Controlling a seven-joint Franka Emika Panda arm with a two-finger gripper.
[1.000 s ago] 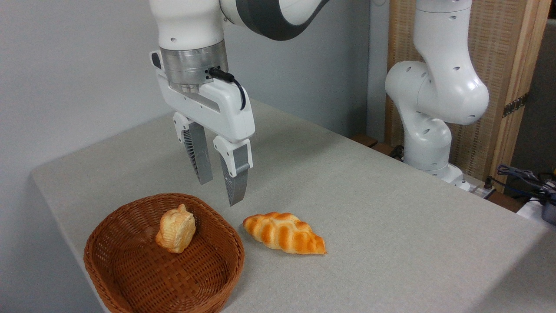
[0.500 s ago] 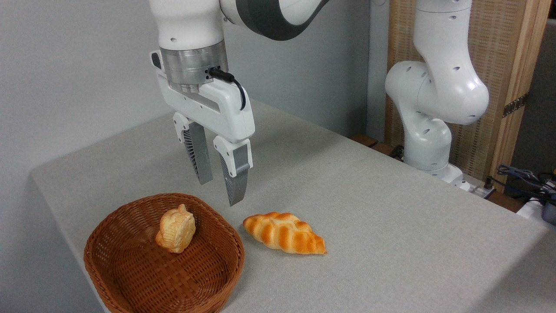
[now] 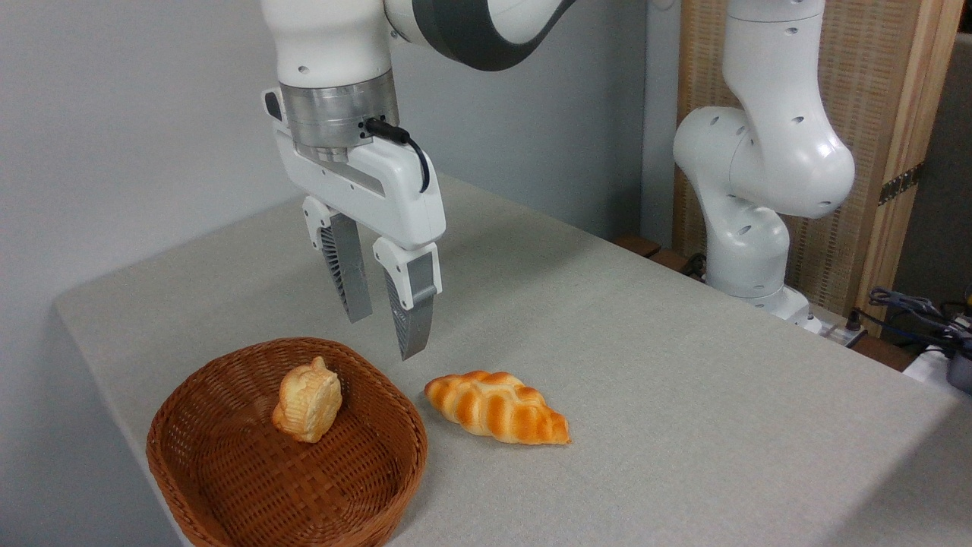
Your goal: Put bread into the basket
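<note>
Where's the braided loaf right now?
The loaf lies on the table, just right of the basket and apart from it, below and right of the open gripper.

No text, label, brand, number or sign can be read anywhere in the camera view.
</note>
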